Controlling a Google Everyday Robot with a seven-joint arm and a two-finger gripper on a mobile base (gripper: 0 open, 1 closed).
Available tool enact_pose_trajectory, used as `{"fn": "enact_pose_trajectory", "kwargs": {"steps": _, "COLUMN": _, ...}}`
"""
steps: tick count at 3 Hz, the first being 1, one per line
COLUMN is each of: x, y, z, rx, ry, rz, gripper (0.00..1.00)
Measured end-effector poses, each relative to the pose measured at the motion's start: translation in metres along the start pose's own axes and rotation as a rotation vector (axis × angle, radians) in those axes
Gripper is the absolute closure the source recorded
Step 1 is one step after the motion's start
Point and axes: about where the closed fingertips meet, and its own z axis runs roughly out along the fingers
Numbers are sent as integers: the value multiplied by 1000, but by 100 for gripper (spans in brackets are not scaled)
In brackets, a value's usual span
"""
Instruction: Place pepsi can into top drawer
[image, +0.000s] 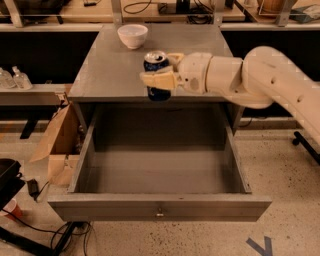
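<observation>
Pincer (163, 71) clamps one pepsi can (156, 61) over cabinet (107, 67) front

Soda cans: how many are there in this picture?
1. The pepsi can is clamped in the gripper, over the front edge of the grey cabinet top, just behind the open top drawer. The cluttered bench behind could hide others.

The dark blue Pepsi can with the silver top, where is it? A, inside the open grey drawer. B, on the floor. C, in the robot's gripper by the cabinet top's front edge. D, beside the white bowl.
C: the white gripper is shut on the dark blue pepsi can at the front edge of the grey cabinet top, above the grey top drawer.
</observation>
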Motion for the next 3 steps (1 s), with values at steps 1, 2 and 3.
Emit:
{"fn": "enact_pose_trajectory", "kwargs": {"steps": 1, "x": 46, "y": 35, "z": 15, "rx": -58, "ry": -21, "rz": 50, "gripper": 100}}
{"fn": "enact_pose_trajectory", "kwargs": {"steps": 2, "x": 108, "y": 75, "z": 31, "rx": -50, "ry": -13, "rz": 62, "gripper": 100}}
{"fn": "enact_pose_trajectory", "kwargs": {"steps": 3, "x": 141, "y": 82, "z": 49, "rx": -42, "ry": -4, "rz": 36, "gripper": 100}}
